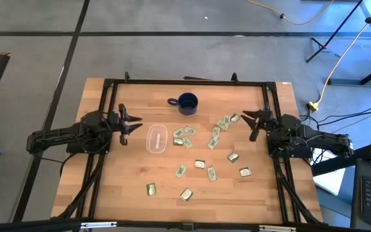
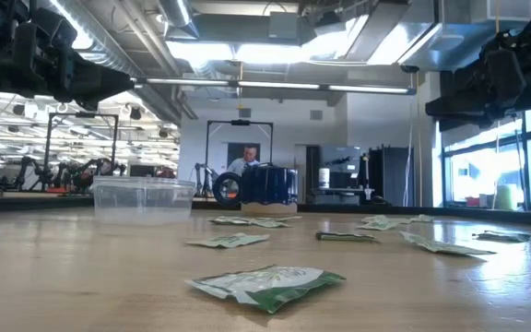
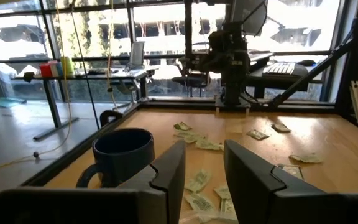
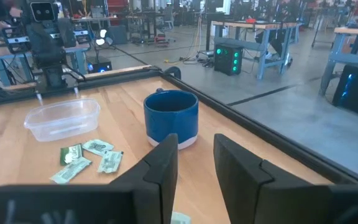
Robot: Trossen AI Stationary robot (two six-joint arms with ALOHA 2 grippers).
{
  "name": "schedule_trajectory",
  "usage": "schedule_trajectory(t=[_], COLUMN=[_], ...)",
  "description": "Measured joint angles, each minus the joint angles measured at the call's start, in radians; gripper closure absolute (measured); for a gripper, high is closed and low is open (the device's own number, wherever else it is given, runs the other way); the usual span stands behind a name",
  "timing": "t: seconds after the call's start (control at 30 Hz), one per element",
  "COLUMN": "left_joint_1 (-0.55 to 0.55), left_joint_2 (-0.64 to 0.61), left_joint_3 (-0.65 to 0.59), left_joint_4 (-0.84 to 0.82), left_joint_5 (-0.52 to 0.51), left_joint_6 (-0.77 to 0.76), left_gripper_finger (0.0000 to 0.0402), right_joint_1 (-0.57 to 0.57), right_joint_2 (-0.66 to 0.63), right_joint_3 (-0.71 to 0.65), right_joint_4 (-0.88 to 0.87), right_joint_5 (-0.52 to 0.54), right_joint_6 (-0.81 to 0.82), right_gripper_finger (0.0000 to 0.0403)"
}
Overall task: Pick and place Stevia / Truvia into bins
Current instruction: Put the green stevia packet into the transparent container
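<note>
At the frame's left and right edges in the high view, my left claw (image 1: 134,124) and right claw (image 1: 250,122) hover narrowly parted, empty. Pale green-and-white flat sachets (image 1: 198,154) lie scattered mid-desk; the clear shallow plastic tub (image 1: 156,139) sits centre-left, empty. Sachets lying flat might slip my pinch.

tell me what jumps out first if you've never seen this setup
The scatter of small green-and-white sachets across the middle and right of the wooden table catches the eye first. Next, the dark blue mug near the far edge and the empty clear tub left of the sachets. The left gripper and right gripper hang open at either side, holding nothing.
</note>
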Motion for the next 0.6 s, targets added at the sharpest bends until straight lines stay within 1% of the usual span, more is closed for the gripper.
schedule_trajectory(t=[0.17,0.23,0.33,0.47,0.6], left_joint_1=[-0.003,-0.015,-0.04,-0.098,-0.182], left_joint_2=[0.003,0.015,0.055,0.157,0.334], left_joint_3=[0.0,0.0,0.016,0.079,0.167], left_joint_4=[0.039,0.039,0.05,0.056,0.053], left_joint_5=[0.019,0.05,0.051,0.049,0.031], left_joint_6=[-0.089,-0.069,-0.015,-0.013,0.025], left_gripper_finger=[0.0298,0.0298,0.0298,0.0298,0.0298], right_joint_1=[0.0,0.0,0.0,0.0,0.0], right_joint_2=[0.0,0.0,0.0,0.0,0.0], right_joint_3=[0.0,0.0,0.0,0.0,0.0], right_joint_4=[0.016,0.032,0.072,0.107,0.106], right_joint_5=[0.0,0.0,0.001,0.0,0.0], right_joint_6=[-0.053,-0.081,-0.102,-0.108,-0.123], right_gripper_finger=[0.0295,0.0295,0.0295,0.0295,0.0295])
